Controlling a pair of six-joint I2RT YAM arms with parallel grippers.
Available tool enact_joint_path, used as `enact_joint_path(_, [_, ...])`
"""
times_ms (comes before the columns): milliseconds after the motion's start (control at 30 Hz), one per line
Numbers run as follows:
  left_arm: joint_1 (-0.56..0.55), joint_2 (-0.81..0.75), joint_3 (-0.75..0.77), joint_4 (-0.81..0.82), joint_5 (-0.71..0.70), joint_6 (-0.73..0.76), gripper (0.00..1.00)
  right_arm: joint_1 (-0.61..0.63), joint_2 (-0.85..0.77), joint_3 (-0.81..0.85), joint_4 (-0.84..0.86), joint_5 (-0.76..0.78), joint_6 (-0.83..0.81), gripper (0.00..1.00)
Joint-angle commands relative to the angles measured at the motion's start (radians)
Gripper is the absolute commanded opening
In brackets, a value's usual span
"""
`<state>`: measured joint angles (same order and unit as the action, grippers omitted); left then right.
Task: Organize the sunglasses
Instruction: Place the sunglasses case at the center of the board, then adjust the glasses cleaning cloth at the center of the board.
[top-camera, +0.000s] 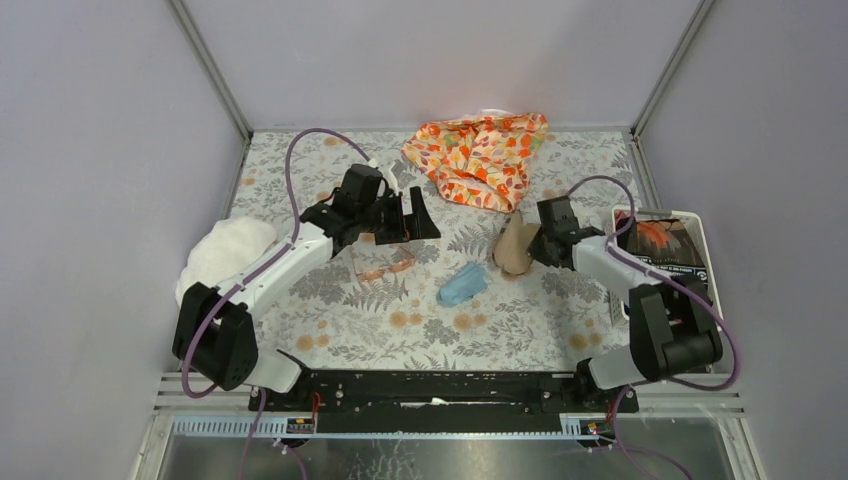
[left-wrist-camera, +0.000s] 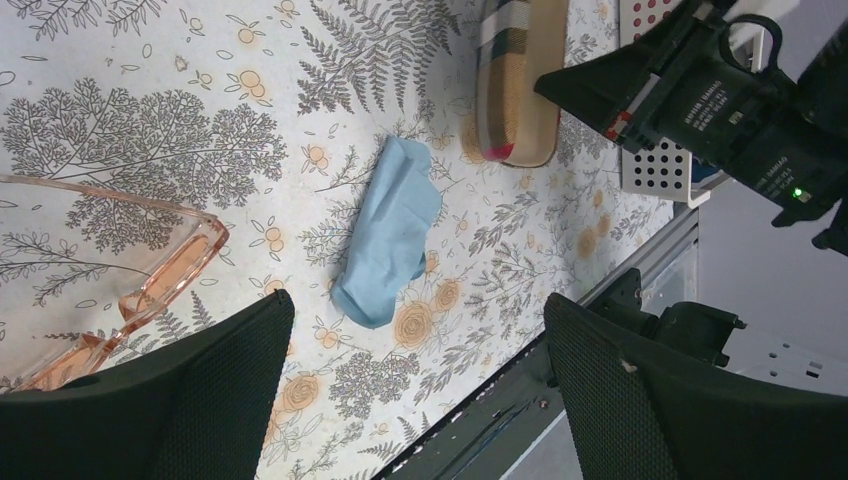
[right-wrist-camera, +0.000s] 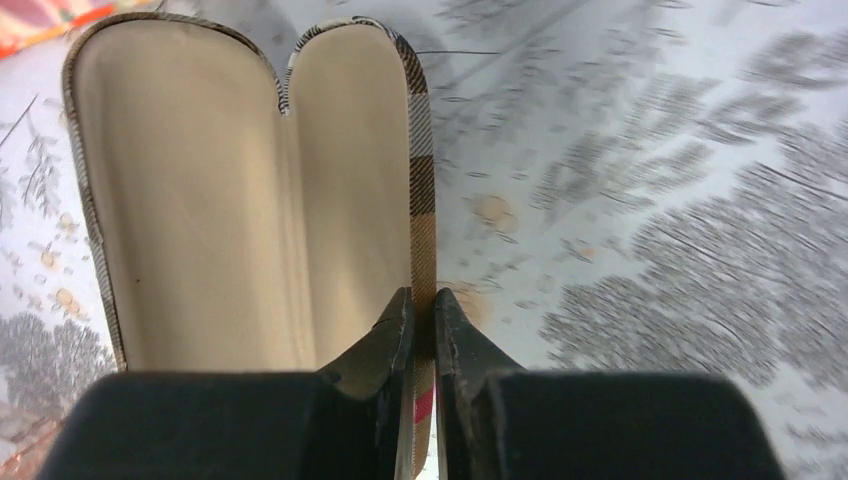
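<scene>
Bolted at the near edge of the fern-printed worktop (top-camera: 400, 330), the left arm (top-camera: 265, 275) and right arm (top-camera: 640, 290) reach toward the middle. The left fingers (top-camera: 424, 222) stand wide apart and hold nothing, poised over the worktop left of centre. The sunglasses (top-camera: 385, 265), a thin translucent orange-pink pair, lie flat on the worktop on the near side of those fingers and to the left of a crumpled blue cloth (top-camera: 462, 285). In the left wrist view the sunglasses (left-wrist-camera: 150, 290) run under the edge of one finger (left-wrist-camera: 215, 390), so contact cannot be judged.

At right of centre, the right fingers (right-wrist-camera: 400, 320) are pinched together on the rim of a plaid glasses case (right-wrist-camera: 250, 190), which gapes open to show a plain beige lining. The case (top-camera: 515, 247) sits just right of the blue cloth, apart from it.

An orange flowered fabric (top-camera: 480, 155) lies bunched at the far edge. A white fluffy bundle (top-camera: 225, 250) rests at the left edge, and a white tray (top-camera: 700, 225) holding packaged items sits at the right.
</scene>
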<state>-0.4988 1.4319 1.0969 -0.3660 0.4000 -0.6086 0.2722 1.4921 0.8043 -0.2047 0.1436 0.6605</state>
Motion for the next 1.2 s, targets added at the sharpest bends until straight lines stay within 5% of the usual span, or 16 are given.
enact_joint_path(0, [-0.013, 0.001, -0.01, 0.001, 0.019, 0.005, 0.99, 0.002, -0.167, -0.066, -0.109, 0.262, 0.22, 0.0])
enact_joint_path(100, [-0.036, 0.002, -0.003, -0.022, -0.009, 0.033, 0.99, 0.002, -0.227, -0.141, -0.115, 0.333, 0.385, 0.01])
enact_joint_path(267, [-0.154, 0.039, 0.046, -0.122, -0.182, 0.107, 0.99, 0.002, -0.174, -0.115, -0.168, 0.376, 0.453, 0.18])
enact_joint_path(300, [-0.164, 0.047, 0.049, -0.13, -0.197, 0.1, 0.99, 0.002, -0.161, -0.1, -0.178, 0.374, 0.447, 0.25])
enact_joint_path(400, [-0.168, 0.052, 0.033, -0.131, -0.211, 0.07, 0.99, 0.002, -0.168, -0.074, -0.189, 0.359, 0.406, 0.71])
enact_joint_path(467, [-0.169, 0.043, 0.022, -0.134, -0.223, 0.06, 0.99, 0.002, -0.214, -0.077, -0.167, 0.339, 0.365, 0.86])
enact_joint_path(800, [-0.17, -0.028, -0.075, -0.157, -0.326, 0.006, 0.97, 0.007, -0.524, -0.134, -0.033, 0.079, 0.102, 0.91])
enact_joint_path(1167, [-0.234, 0.024, -0.241, 0.02, -0.299, -0.207, 0.75, 0.026, -0.611, -0.22, -0.08, -0.03, 0.104, 0.93])
